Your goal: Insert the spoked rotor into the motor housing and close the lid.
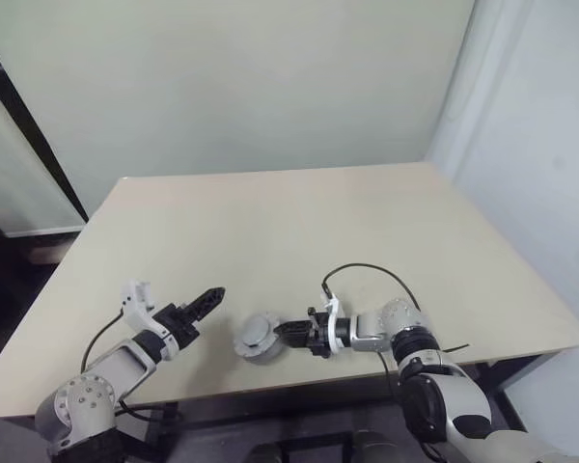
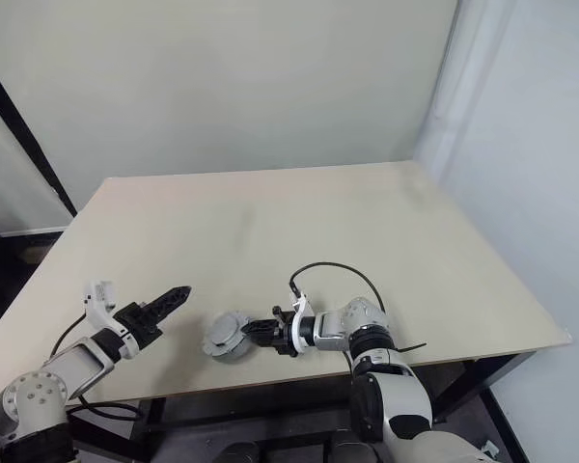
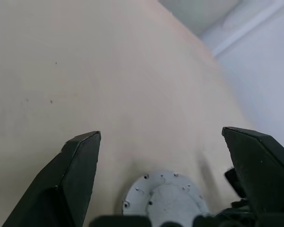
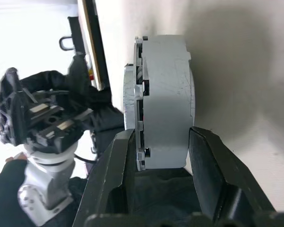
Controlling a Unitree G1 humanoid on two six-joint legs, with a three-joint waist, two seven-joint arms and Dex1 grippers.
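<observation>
Motor housing, a pale grey round body with the lid seated on its face, sits near the front edge of the beige surface, clamped at its edge between the jaws of the right gripper. The left gripper hovers just beside it, clear of it, jaws spread wide and empty. No brand, label or readable writing is visible on the housing; a black cable loops above the right wrist.
</observation>
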